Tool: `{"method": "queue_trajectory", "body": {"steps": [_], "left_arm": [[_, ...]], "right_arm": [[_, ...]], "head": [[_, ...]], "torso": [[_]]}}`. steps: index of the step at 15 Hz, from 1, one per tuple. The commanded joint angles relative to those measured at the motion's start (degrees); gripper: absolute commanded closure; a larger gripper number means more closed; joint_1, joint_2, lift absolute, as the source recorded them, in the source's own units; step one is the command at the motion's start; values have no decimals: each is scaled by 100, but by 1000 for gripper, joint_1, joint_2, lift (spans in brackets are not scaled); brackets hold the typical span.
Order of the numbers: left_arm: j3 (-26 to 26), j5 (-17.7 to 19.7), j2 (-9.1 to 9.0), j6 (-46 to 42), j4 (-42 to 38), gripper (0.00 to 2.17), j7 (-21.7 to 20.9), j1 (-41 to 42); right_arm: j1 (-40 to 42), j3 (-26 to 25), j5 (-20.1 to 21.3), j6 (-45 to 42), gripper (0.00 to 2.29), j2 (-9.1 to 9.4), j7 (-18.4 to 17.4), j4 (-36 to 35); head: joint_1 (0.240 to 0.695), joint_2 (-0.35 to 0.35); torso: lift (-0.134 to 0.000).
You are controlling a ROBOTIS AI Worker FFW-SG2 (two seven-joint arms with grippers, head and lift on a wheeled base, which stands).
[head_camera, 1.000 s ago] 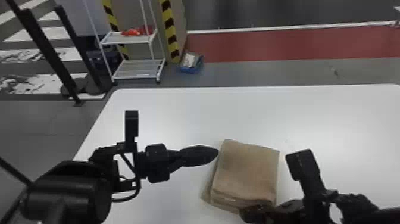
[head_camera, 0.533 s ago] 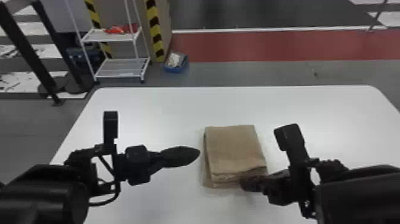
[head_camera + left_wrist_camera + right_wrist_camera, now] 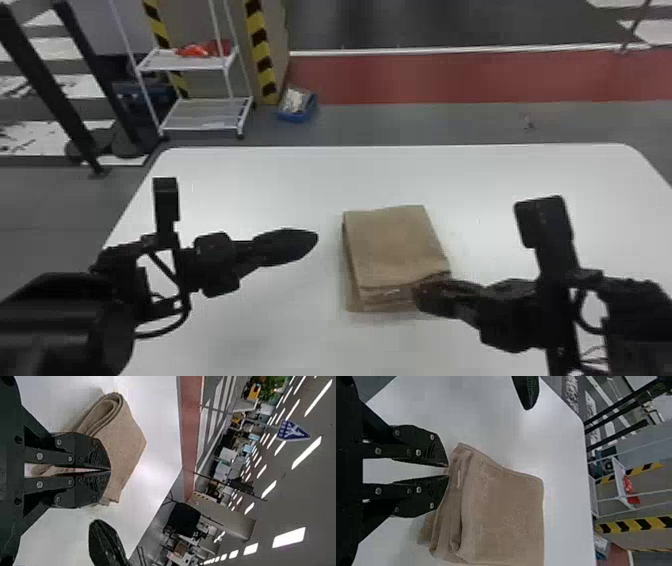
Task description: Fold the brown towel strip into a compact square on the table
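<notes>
The brown towel [image 3: 395,245] lies folded in a layered, roughly square stack on the white table. To its left, my left gripper [image 3: 315,237] is apart from it. The left wrist view has the left gripper [image 3: 111,470] shut with nothing at its tips, and the towel [image 3: 125,443] beyond with a looped fold at one side. My right gripper [image 3: 417,295] is at the towel's near right corner. In the right wrist view, the right gripper [image 3: 448,471] is nearly closed, nothing between its tips, beside the stacked layers of the towel [image 3: 506,506].
The white table [image 3: 260,185] extends around the towel on all sides. Beyond its far left edge stand a white rack [image 3: 207,115] and a blue bin [image 3: 297,117] on the floor.
The head view has shifted, mostly early on. My left gripper has drawn away from the towel's left side. My right arm has swung rightward, its fingertips staying by the near corner.
</notes>
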Motion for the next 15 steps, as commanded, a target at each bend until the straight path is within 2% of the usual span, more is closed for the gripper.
{"method": "queue_trajectory", "body": {"steps": [1, 3, 4, 7, 9, 10, 11, 13, 14, 15], "left_arm": [[561, 630, -34, 173, -56, -2, 587, 39], [1036, 1386, -60, 138, 6, 6, 1475, 188], [1159, 1483, -130, 32, 14, 6, 1853, 311], [1124, 1483, -341, -1233, 67, 19, 3119, 865], [878, 1079, -543, -1884, 243, 19, 3751, 1032], [790, 894, -675, -2288, 261, 22, 3962, 1155], [781, 850, -807, -2552, 173, 26, 4077, 1357], [895, 850, -1035, -2780, 14, 29, 4094, 1691], [983, 780, -1185, -3044, -29, 29, 4103, 1805], [1062, 692, -1253, -3308, -109, 33, 4200, 1876]], "right_arm": [[148, -341, -147, -234, 6, 5, -566, -632], [464, -482, -261, -1025, 63, 5, -1313, -685], [631, -473, -287, -1359, 63, 5, -1621, -685], [1220, -465, -568, -3187, 76, 5, -2526, -368], [1379, -298, -586, -5138, 87, 5, -3449, 194], [1379, -236, -577, -6140, 90, 5, -3801, 642], [1414, -236, -586, -6527, 90, 5, -3818, 897], [1572, -403, -612, -7652, 93, 5, -4082, 1407], [1642, -614, -841, -7933, 93, 5, -4196, 1556], [1704, -869, -1316, -8056, 93, 5, -4178, 1644]], "head": [[695, 92], [695, 90], [695, 92], [695, 128], [695, 156], [695, 163], [695, 164], [695, 176], [695, 180], [695, 176]], "torso": [[-124], [-124], [-124], [-124], [-124], [-124], [-124], [-124], [-124], [-124]]}}
